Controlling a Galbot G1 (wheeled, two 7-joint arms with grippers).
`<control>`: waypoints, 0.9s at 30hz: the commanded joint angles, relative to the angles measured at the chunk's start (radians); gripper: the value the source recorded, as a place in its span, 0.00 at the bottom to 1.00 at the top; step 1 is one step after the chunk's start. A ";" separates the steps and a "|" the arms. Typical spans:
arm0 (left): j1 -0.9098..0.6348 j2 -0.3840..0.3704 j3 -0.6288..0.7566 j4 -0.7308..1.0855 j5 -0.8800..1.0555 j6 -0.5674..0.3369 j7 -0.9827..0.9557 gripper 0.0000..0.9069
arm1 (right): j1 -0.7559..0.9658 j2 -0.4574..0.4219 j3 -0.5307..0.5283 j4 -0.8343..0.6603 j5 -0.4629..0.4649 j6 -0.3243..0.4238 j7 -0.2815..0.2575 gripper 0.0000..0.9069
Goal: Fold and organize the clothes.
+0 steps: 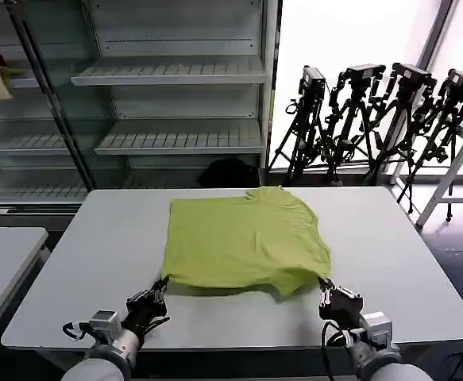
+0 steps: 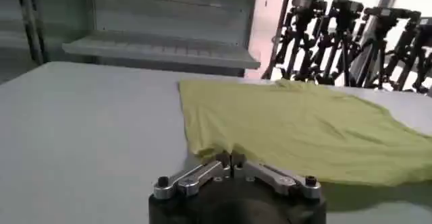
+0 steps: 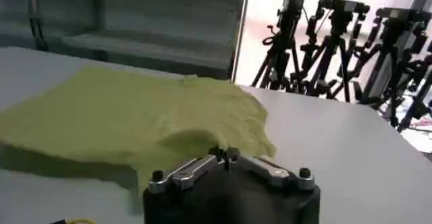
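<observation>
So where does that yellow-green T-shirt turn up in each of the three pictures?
Head view: the T-shirt lies mid-table, its near edge pinched at both corners by the left gripper and right gripper.
Left wrist view: it spreads from the closed gripper toward the tripods.
Right wrist view: it stretches away from the closed gripper across the table.
Shared landmark: the black tripods by the window.

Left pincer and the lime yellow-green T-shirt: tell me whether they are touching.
Touching. In the left wrist view, the left pincer is shut on the near edge of the lime yellow-green thin fabric T-shirt, the cloth puckered at its tips.
</observation>
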 commanded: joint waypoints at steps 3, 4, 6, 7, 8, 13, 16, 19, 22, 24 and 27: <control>-0.196 -0.007 0.048 0.070 -0.084 -0.007 -0.040 0.00 | 0.253 0.005 -0.040 -0.254 0.015 0.024 -0.195 0.00; -0.210 -0.012 0.057 0.087 -0.083 -0.012 -0.045 0.00 | 0.280 0.009 -0.049 -0.271 0.015 0.023 -0.205 0.00; -0.255 -0.035 0.077 0.144 -0.083 -0.019 -0.057 0.00 | 0.329 0.016 -0.067 -0.300 0.021 -0.001 -0.231 0.00; -0.282 -0.040 0.088 0.175 -0.083 -0.025 -0.065 0.00 | 0.344 0.021 -0.073 -0.315 0.022 -0.010 -0.245 0.00; -0.292 -0.045 0.095 0.189 -0.084 -0.030 -0.068 0.00 | 0.363 0.024 -0.081 -0.328 0.024 -0.016 -0.249 0.00; -0.394 -0.070 0.113 0.313 -0.079 -0.037 -0.079 0.00 | 0.463 0.052 -0.144 -0.433 0.012 -0.014 -0.278 0.00; -0.422 -0.075 0.119 0.364 -0.063 -0.046 -0.091 0.00 | 0.517 0.071 -0.162 -0.485 -0.003 0.007 -0.291 0.00; -0.439 -0.077 0.117 0.391 -0.061 -0.046 -0.101 0.00 | 0.557 0.085 -0.192 -0.530 -0.029 0.023 -0.304 0.00; -0.448 -0.078 0.120 0.409 -0.047 -0.040 -0.107 0.01 | 0.585 0.098 -0.212 -0.568 -0.043 0.029 -0.319 0.00; -0.450 -0.084 0.125 0.425 -0.034 -0.029 -0.116 0.01 | 0.594 0.103 -0.221 -0.584 -0.050 0.031 -0.330 0.00; -0.451 -0.097 0.137 0.430 -0.017 -0.030 -0.115 0.01 | 0.596 0.103 -0.230 -0.601 -0.064 0.037 -0.347 0.00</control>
